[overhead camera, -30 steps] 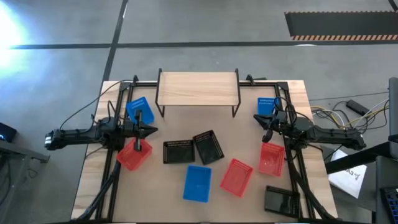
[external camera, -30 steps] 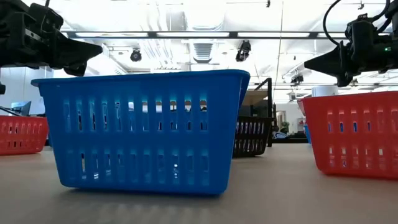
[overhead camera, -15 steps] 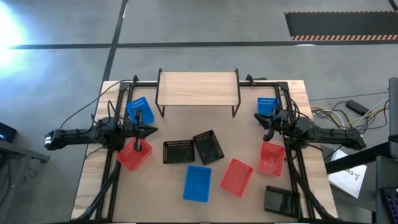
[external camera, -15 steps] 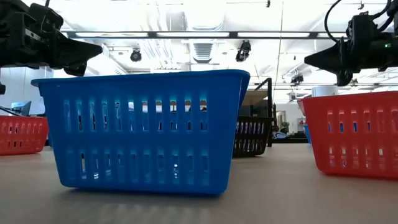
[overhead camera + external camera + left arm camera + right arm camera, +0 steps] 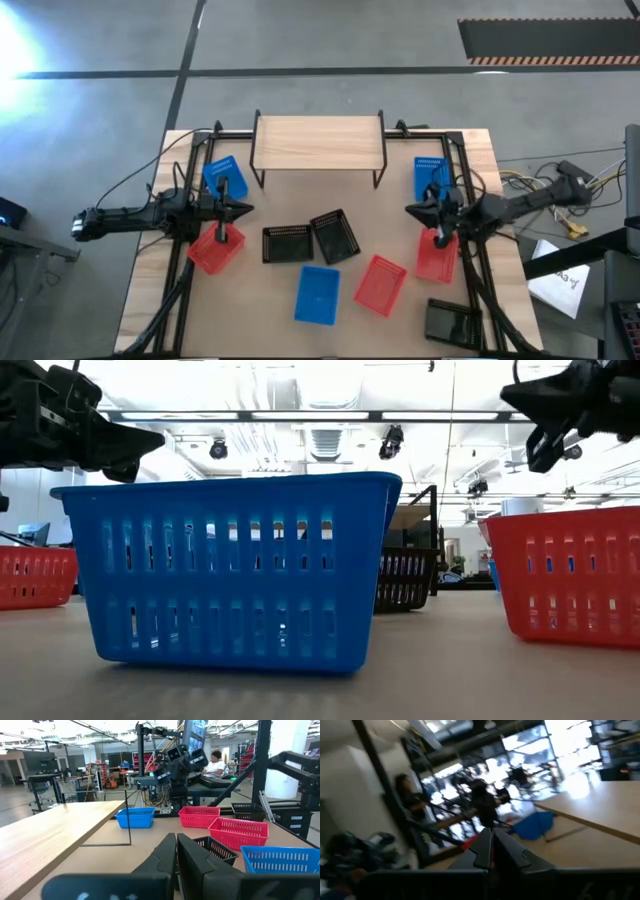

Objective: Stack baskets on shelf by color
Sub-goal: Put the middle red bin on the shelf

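We have nothing stacked yet: the low light-wood plank shelf (image 5: 318,142) on thin black wire legs stands bare, and all nine perforated plastic baskets (image 5: 317,294), blue, red and black, lie scattered singly on the wooden tabletop (image 5: 250,310). Our left gripper (image 5: 246,209) and right gripper (image 5: 408,209) hover empty-handed, fingers pressed together, above the table's sides, so every basket remains to be sorted.

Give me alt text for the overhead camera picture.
Nine baskets, blue, red and black, lie scattered on a wooden table before a bare shelf. The left gripper and right gripper hover at either side, both shut.
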